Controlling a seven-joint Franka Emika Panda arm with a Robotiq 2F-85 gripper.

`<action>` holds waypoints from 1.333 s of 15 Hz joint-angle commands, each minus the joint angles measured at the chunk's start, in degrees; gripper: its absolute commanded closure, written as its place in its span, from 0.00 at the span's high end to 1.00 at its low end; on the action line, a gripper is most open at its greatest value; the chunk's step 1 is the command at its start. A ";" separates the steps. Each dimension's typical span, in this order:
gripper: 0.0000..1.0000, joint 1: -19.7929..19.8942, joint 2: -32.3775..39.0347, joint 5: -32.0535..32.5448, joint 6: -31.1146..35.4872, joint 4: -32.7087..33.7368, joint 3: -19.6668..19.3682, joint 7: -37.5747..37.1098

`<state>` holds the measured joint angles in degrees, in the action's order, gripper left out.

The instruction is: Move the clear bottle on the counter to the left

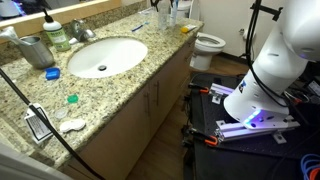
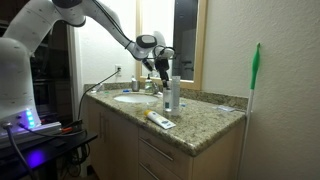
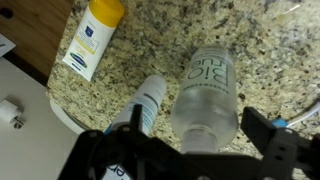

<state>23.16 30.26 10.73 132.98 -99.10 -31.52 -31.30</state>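
Observation:
In the wrist view the clear bottle (image 3: 208,92) stands on the speckled granite counter (image 3: 160,40), seen from above, with dark lettering on its side. My gripper (image 3: 200,140) is open. Its two dark fingers straddle the bottle's neck with a gap on each side. A white-and-blue bottle (image 3: 148,105) stands right beside it, close to one finger. In an exterior view the gripper (image 2: 163,68) hangs just above the group of bottles (image 2: 172,96) near the counter's end. I cannot tell the clear bottle apart from the others there.
A yellow-capped tube (image 3: 92,40) lies on the counter nearby, near the front edge. The white oval sink (image 1: 105,57), faucet (image 1: 80,28) and a grey cup (image 1: 35,50) are further along. A toilet (image 1: 208,43) stands beyond the counter's end.

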 commanded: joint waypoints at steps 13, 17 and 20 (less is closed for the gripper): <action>0.35 1.78 -3.74 -11.81 -4.07 0.28 4.82 6.32; 0.35 -0.87 -14.06 -6.32 -9.72 -3.47 5.49 15.87; 0.35 -5.19 -21.88 0.90 -8.49 -10.23 6.81 17.11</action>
<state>21.57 17.93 5.96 123.60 -100.25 -26.40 -15.87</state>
